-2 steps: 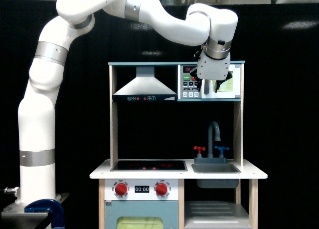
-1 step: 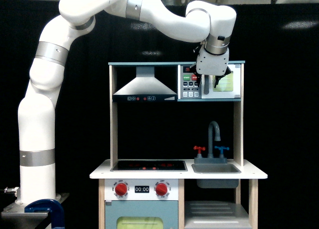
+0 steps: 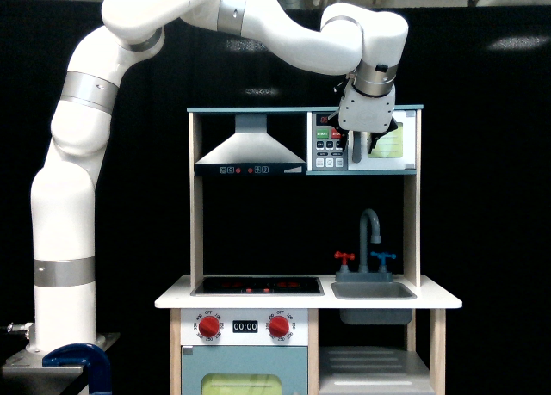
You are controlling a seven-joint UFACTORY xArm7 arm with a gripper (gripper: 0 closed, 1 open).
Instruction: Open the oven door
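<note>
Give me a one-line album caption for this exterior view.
White robot arm's gripper hangs in front of the toy kitchen's small oven door, above the sink.

White oven door (image 3: 389, 150), yellow-green window (image 3: 387, 145)

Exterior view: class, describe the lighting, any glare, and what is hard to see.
Exterior view: black backdrop, evenly lit toy kitchen; faint glare patches on the backdrop; image sharp; the gripper hides part of the oven door, so its handle and the finger state are unclear.
</note>
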